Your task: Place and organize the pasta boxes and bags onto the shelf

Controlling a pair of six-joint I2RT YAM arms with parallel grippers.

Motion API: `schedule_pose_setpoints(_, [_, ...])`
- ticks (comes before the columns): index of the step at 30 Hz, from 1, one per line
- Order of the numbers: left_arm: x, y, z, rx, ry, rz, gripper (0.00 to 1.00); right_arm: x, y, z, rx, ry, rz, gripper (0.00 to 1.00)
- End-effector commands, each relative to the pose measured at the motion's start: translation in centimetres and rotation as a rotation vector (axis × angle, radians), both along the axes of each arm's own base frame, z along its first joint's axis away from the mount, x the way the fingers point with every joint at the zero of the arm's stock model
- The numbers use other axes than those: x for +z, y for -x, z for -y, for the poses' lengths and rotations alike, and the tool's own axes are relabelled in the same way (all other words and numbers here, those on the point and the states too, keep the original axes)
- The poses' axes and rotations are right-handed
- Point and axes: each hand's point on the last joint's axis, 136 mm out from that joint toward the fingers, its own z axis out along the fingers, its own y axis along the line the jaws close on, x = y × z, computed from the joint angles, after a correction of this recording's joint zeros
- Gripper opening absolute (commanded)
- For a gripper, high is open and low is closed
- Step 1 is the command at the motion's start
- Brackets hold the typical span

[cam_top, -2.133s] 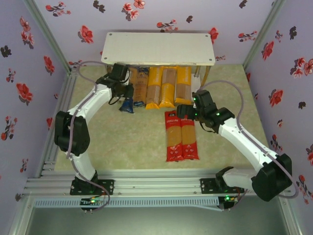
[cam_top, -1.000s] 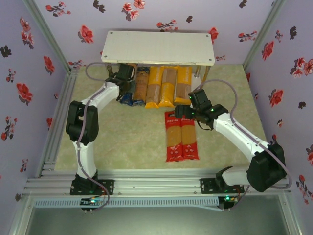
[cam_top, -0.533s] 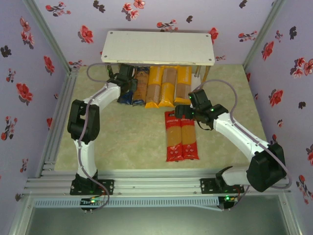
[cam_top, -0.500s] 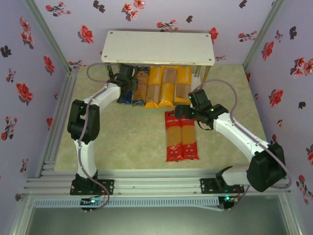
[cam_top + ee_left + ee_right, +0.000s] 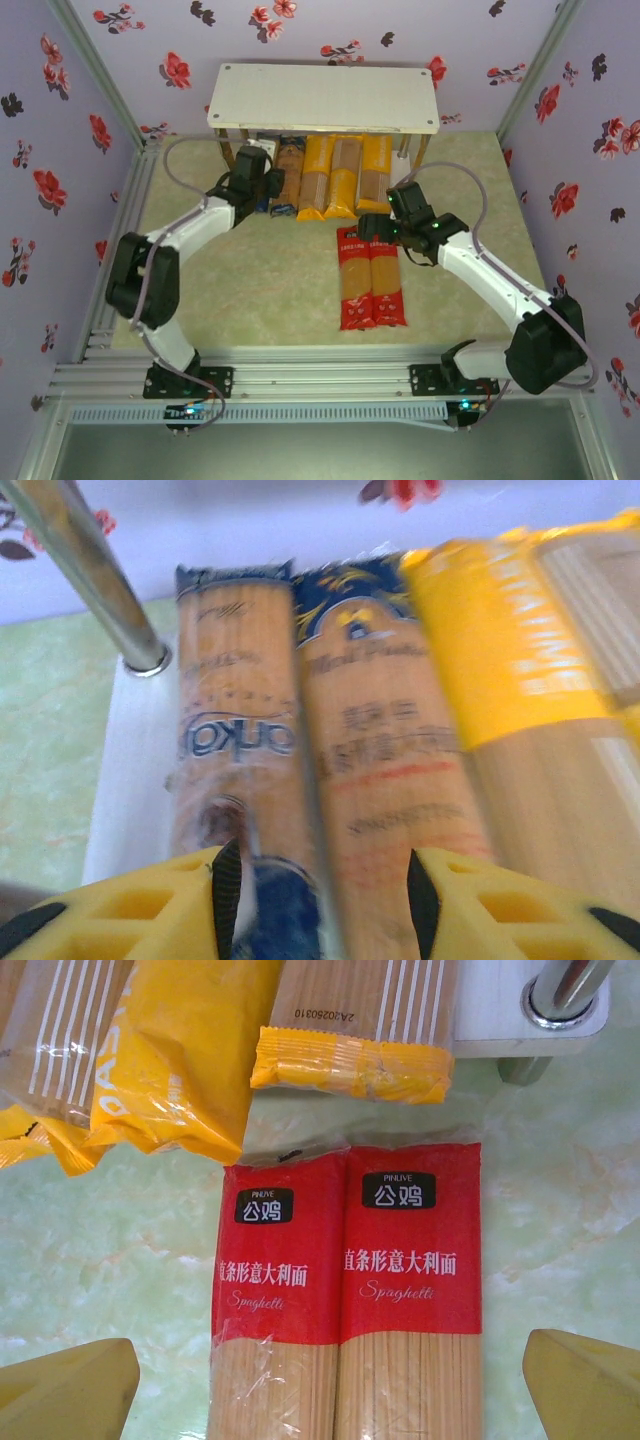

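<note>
Floral purple walls [image 5: 60, 120] close in a green table [image 5: 270, 290]. At its far side stands the shelf [image 5: 325, 98]. On its lower board two brown packs [image 5: 240, 710] lie at left, with three yellow packs [image 5: 343, 175] side by side to their right. Two red packs [image 5: 370, 275] lie together on the table, just near of the shelf. Left gripper [image 5: 320, 880] is at the brown packs' near ends, jaws apart, clasping nothing. Right gripper [image 5: 325, 1375] hangs over the red packs' far ends, jaws spread wide to either side of both.
</note>
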Motion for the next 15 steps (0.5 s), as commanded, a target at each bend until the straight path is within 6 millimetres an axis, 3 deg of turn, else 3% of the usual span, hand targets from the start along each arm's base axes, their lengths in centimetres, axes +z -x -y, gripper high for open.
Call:
schedule_pose_setpoints(1, [4.6, 2.4, -0.5, 0.039, 0.115, 0.099, 0.46, 1.6, -0.5, 0.9, -0.026, 0.006, 0.052, 0.99])
schedule_pose_setpoints(9, [3.7, 8.3, -6.8, 0.234, 0.150, 0.041, 0.55, 1.8, -1.3, 2.4, -0.101, -0.032, 0.101, 0.99])
schedule_pose_setpoints(13, [2.3, 9.3, -10.8, 0.330, 0.172, 0.020, 0.61, 2.3, -2.0, 3.5, -0.155, -0.061, 0.146, 0.99])
schedule_pose_setpoints(15, [2.0, 9.0, -11.6, 0.332, 0.191, 0.006, 0.62, 2.6, -2.5, 4.2, -0.183, -0.073, 0.177, 0.99])
